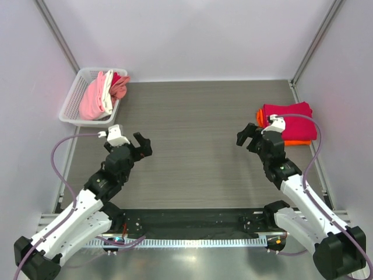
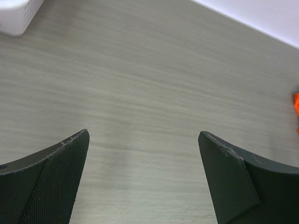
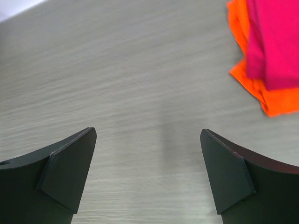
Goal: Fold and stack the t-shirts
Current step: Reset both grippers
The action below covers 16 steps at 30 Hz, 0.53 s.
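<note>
Black fingers [image 2: 51, 182] are filling the bottom corners of the left wrist view, spread wide apart with bare table [image 2: 140, 79] showing between them. The left gripper [image 2: 144, 135] is gaping and grasping nothing. A white corner of the basket [image 2: 14, 16] is peeking in at the top left of that view.

Seen from above, the left arm is reaching over the left half of the table, with the basket sitting beyond it in the far left corner. A pink shirt [image 1: 90, 104] and a white shirt [image 1: 107, 93] are lying bunched together inside the basket, with a fold of reddish cloth spilling toward its right rim.

On the other side, the right gripper [image 3: 148, 132] is also standing released, its fingers parted over plain tabletop and carrying nothing. It is hanging just beside the stack at the right edge of the table, apart from it.

In that stack, a crimson shirt [image 1: 289, 119] is lying folded on top of an orange shirt [image 1: 296, 142]. Orange is showing past the crimson along the stack's near and left edges. Both shirts are lying flat and well apart from the basket.
</note>
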{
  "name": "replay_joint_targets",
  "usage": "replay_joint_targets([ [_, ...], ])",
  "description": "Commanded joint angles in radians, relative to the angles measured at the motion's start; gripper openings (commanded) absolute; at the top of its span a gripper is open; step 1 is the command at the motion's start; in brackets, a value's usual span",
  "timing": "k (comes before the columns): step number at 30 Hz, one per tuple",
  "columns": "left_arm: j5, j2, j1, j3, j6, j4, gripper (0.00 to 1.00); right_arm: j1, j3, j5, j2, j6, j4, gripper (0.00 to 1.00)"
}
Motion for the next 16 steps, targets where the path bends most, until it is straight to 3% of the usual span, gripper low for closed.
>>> replay_joint_targets([
  [1,-0.011,-0.064,-0.002,-0.049,-0.036,-0.059,1.0,0.005,-0.004,0.115,-0.032,0.05,-0.052,1.0],
  [11,-0.083,-0.381,-0.002,-0.203,-0.044,-0.016,1.0,0.005,-0.062,0.037,-0.073,0.018,0.009,1.0],
  [16,-0.1,-0.513,-0.002,-0.244,-0.053,-0.037,1.0,0.002,-0.095,0.093,-0.131,0.033,-0.005,1.0],
])
